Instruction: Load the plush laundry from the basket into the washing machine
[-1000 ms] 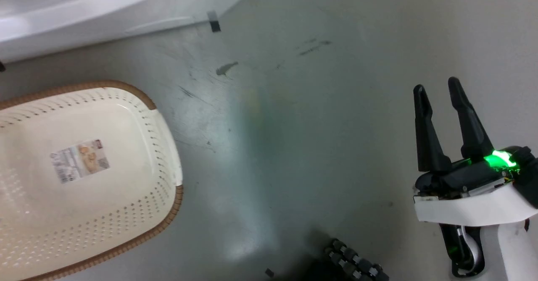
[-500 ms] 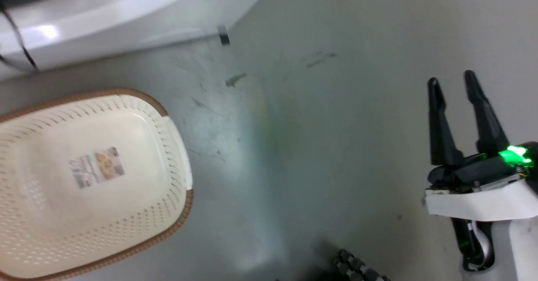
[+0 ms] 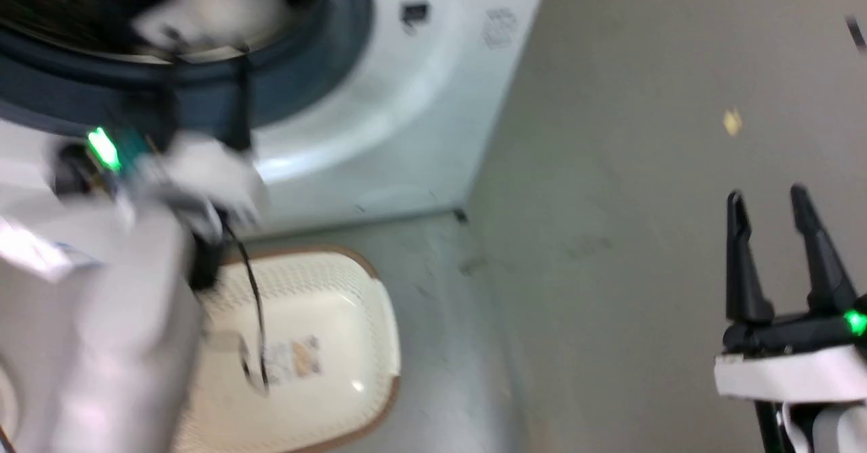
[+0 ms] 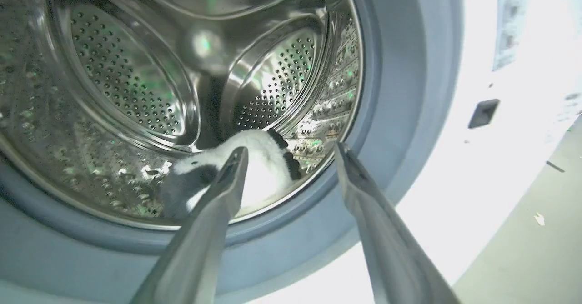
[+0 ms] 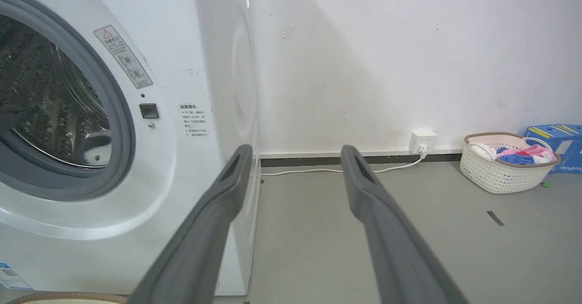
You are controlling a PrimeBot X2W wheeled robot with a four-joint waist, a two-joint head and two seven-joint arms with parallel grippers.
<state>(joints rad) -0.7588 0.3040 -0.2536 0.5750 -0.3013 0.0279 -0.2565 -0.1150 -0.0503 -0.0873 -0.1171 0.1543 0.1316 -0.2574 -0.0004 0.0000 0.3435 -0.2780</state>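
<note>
The right claw has long black fingers (green-lit base) and a white wrist.

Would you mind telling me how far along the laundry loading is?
Done: the plush laundry lies in the drum of the washing machine, and the basket looks empty. In hand: nothing; the left gripper is open at the drum mouth, the right gripper open off to the side. Left: probably only drawing the left arm clear.
</note>
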